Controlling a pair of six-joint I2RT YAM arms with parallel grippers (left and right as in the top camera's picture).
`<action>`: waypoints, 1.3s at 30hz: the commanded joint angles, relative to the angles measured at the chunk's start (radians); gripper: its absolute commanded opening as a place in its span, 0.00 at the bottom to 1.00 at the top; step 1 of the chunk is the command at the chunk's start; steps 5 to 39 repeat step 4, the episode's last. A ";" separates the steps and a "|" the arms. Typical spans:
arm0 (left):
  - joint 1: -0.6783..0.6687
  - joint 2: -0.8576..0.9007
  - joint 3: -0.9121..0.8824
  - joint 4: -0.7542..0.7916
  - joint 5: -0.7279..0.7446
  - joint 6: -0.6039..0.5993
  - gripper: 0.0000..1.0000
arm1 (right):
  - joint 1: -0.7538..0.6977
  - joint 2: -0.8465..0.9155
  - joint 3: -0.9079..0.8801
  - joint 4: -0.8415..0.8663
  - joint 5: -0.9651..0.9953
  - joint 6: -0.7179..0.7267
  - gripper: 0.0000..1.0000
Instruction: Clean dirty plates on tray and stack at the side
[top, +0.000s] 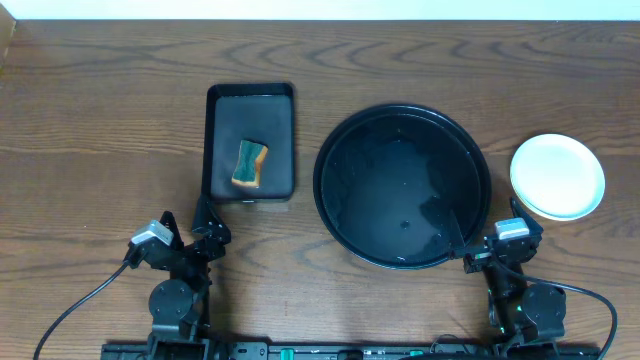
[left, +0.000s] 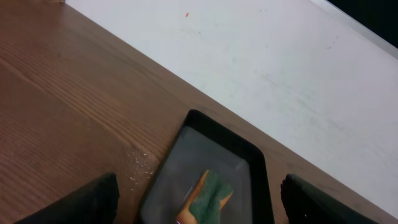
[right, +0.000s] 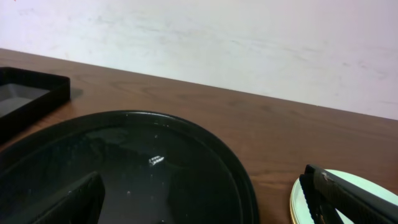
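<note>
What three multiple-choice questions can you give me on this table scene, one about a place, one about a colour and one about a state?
1. Where is the stack of plates?
A. on the round tray
B. to the right of the round tray
C. in the rectangular tray

2. What colour is the round tray?
A. black
B. white
C. red

3. How is the left gripper?
A. shut on a sponge
B. shut on a plate
C. open

Answers:
1 B, the overhead view shows the stack just off the tray's right rim.
2 A, it is glossy black all over.
3 C, the left wrist view shows its fingers far apart, gripping nothing.
</note>
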 joint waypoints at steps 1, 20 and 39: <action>0.005 -0.007 -0.017 -0.039 -0.012 0.010 0.84 | -0.006 -0.005 -0.003 -0.001 0.002 -0.011 0.99; 0.005 -0.007 -0.017 -0.039 -0.012 0.010 0.84 | -0.006 -0.005 -0.003 -0.001 0.002 -0.011 0.99; 0.005 -0.007 -0.017 -0.039 -0.012 0.010 0.84 | -0.006 -0.005 -0.003 -0.001 0.002 -0.011 0.99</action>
